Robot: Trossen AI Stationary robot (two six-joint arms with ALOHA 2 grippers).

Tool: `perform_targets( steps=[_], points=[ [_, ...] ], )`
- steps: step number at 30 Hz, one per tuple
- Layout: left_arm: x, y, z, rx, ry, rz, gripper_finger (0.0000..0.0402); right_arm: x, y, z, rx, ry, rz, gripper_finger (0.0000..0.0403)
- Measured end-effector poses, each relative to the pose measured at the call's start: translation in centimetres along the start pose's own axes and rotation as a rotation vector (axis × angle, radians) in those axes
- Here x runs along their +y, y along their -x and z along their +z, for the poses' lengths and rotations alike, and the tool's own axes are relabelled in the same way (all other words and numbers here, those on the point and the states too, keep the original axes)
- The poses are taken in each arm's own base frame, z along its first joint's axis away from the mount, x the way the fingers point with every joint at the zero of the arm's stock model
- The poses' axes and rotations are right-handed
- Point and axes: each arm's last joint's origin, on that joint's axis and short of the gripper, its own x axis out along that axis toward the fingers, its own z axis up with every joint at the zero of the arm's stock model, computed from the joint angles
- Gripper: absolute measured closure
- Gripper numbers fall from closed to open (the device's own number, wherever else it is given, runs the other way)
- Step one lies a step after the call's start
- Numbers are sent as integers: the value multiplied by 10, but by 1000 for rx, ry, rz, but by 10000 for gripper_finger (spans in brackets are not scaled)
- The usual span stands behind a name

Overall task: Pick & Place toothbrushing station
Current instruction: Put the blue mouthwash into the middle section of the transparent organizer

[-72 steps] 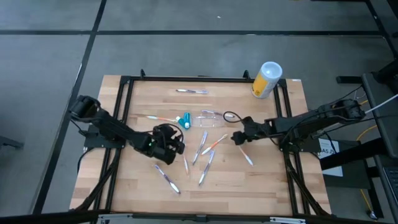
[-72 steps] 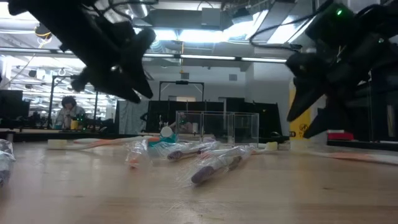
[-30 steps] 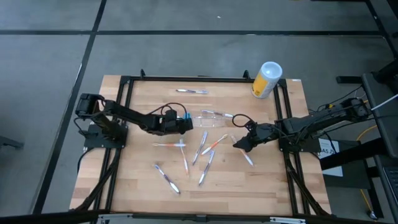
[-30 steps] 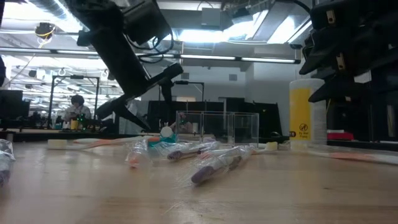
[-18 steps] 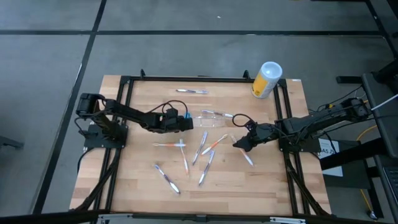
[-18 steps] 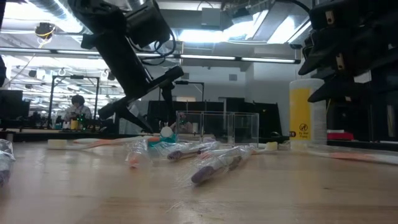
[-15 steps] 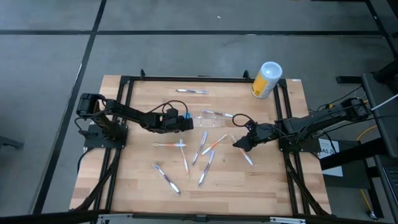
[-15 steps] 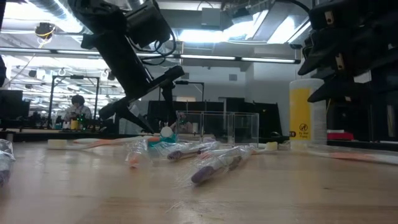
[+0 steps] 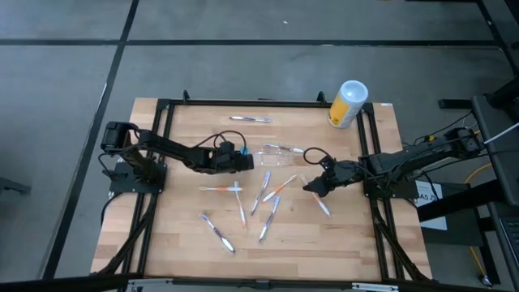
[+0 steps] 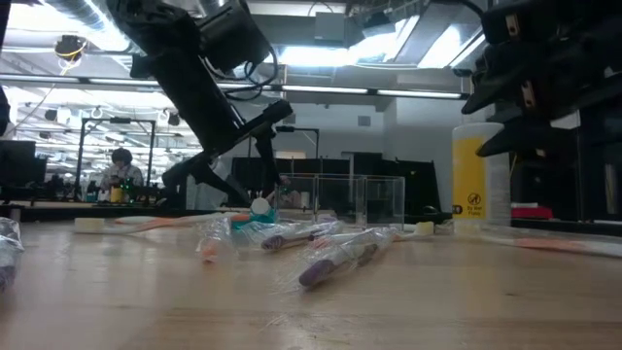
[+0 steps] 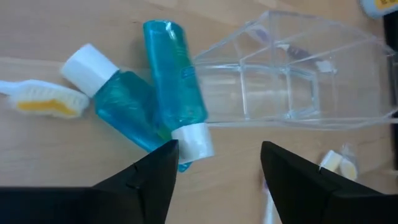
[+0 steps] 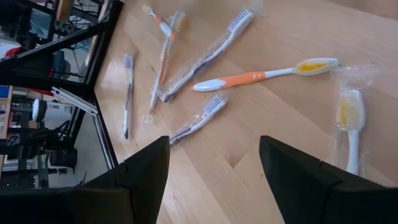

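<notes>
The clear plastic toothbrushing station [image 9: 280,154] lies on its side on the wood table, near the middle; it also shows in the left wrist view [image 11: 292,81] and the low view [image 10: 340,199]. My left gripper [image 9: 243,161] is open just left of it, over two blue tubes with white caps [image 11: 155,99], with its fingers [image 11: 149,180] touching nothing. My right gripper [image 9: 309,189] is open and empty to the right of the station, above wrapped toothbrushes [image 12: 249,78].
Several toothbrushes, some in clear wrappers, lie scattered over the table's middle [image 9: 263,199], and one lies near the far edge [image 9: 250,119]. A yellow canister with a white lid [image 9: 347,104] stands at the far right corner. A black frame [image 9: 162,130] runs round the table.
My left gripper has edged a little toward the table's right, toward the clear station, and has stayed open.
</notes>
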Motion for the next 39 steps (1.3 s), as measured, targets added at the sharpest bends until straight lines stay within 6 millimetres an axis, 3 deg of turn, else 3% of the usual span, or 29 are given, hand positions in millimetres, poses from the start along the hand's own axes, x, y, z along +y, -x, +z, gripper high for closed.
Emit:
perform_targets(
  steps=[10,33,39],
  points=[
    [3,-8,-3,19,-3,20,185,1,0,0,-3,2,11,151],
    [2,-10,2,0,14,6,298,2,0,0,13,3,24,151],
    [0,-7,1,-7,41,-5,293,3,0,0,9,2,32,151]
  ],
)
